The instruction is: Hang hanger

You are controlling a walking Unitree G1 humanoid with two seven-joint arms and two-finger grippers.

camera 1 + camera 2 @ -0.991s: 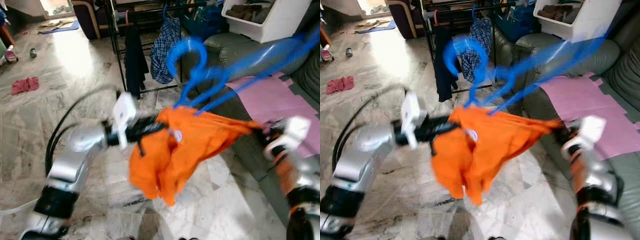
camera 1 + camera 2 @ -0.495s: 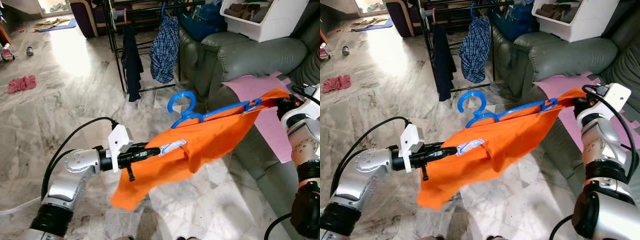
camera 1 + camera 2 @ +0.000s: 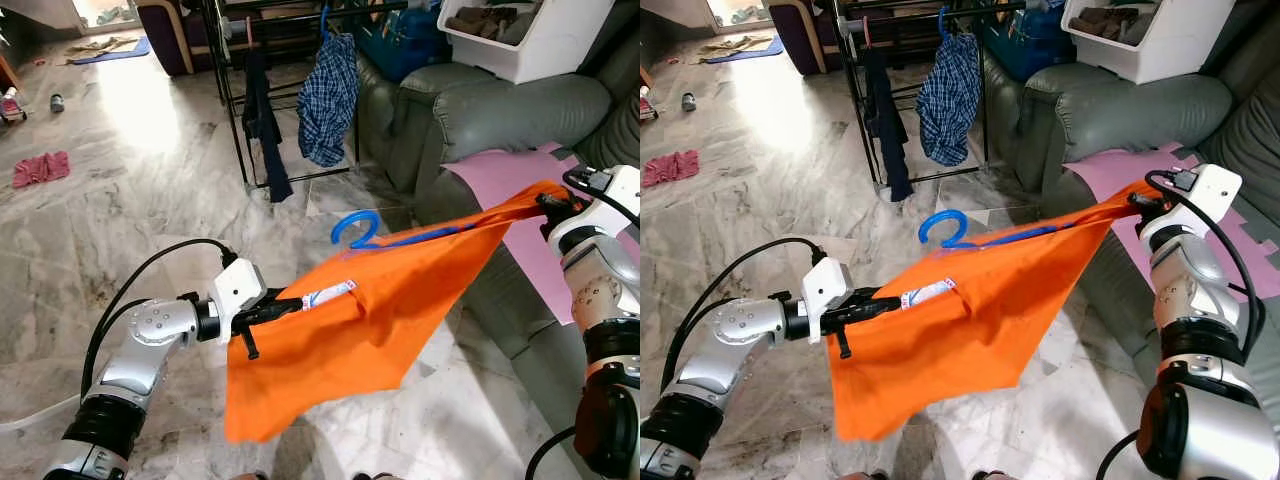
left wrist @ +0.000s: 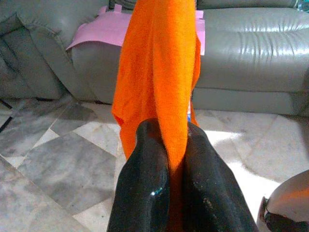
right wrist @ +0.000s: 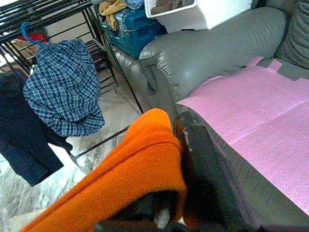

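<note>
Now stretching orange shirt (image 3: pixel 370 320) flatter before clothes rack (image 3: pixel 262 60); blue hanger (image 3: pixel 358 228) sinking inside; left gripper (image 4: pixel 170 169) and right gripper (image 5: pixel 176 145) clenching shirt edges.

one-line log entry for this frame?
task: hang hanger | left gripper: shut on orange shirt | right gripper: shut on orange shirt | blue hanger: inside shirt | clothes rack: ahead

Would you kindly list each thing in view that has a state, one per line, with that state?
Orange shirt: stretched out in the air between both claws, lower part hanging loose.
Blue hanger: inside the shirt, hook sticking out, not yet hung.
Left claw: shut on the shirt.
Right claw: shut on the shirt's other end.
Checked shirt: hanging on the rack.
Dark garment: hanging on the rack.
</note>
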